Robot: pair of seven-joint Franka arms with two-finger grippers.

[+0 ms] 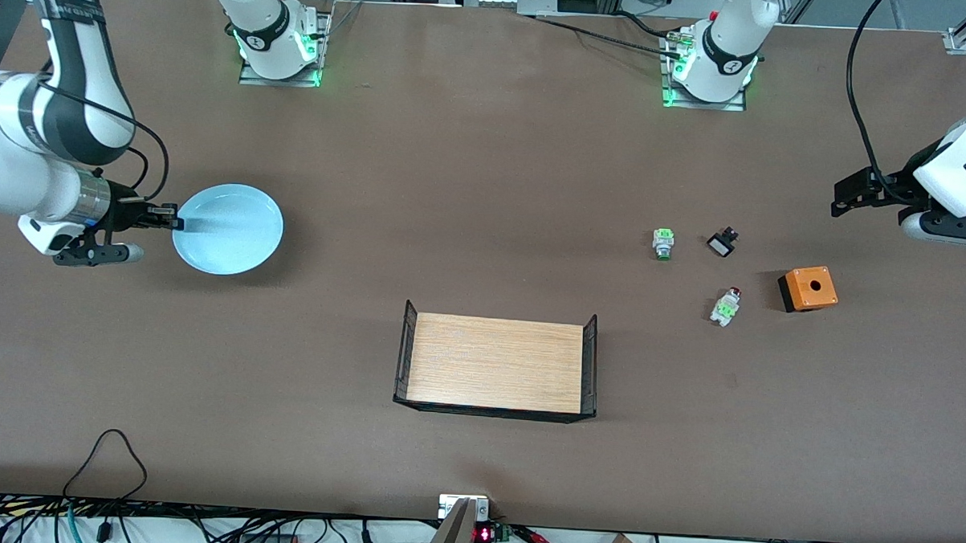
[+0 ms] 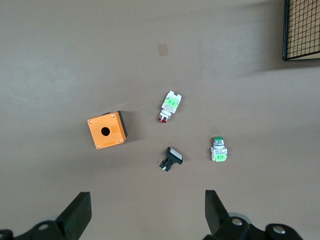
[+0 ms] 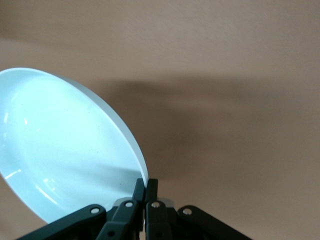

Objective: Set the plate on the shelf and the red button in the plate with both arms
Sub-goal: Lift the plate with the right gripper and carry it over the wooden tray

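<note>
The light blue plate (image 1: 227, 229) is at the right arm's end of the table. My right gripper (image 1: 173, 222) is shut on its rim; in the right wrist view the fingers (image 3: 145, 187) pinch the edge of the plate (image 3: 60, 150), which casts a shadow on the table. The red button (image 1: 726, 306) lies on its side toward the left arm's end of the table. My left gripper (image 1: 855, 192) hangs open and empty above the table near there. In the left wrist view it (image 2: 147, 210) is apart from the red button (image 2: 169, 106).
A wood-floored tray with black mesh end walls (image 1: 589, 364) stands mid-table, nearer the front camera. A green-capped button (image 1: 663, 243), a small black-and-white part (image 1: 722, 244) and an orange box with a hole (image 1: 809, 288) lie around the red button.
</note>
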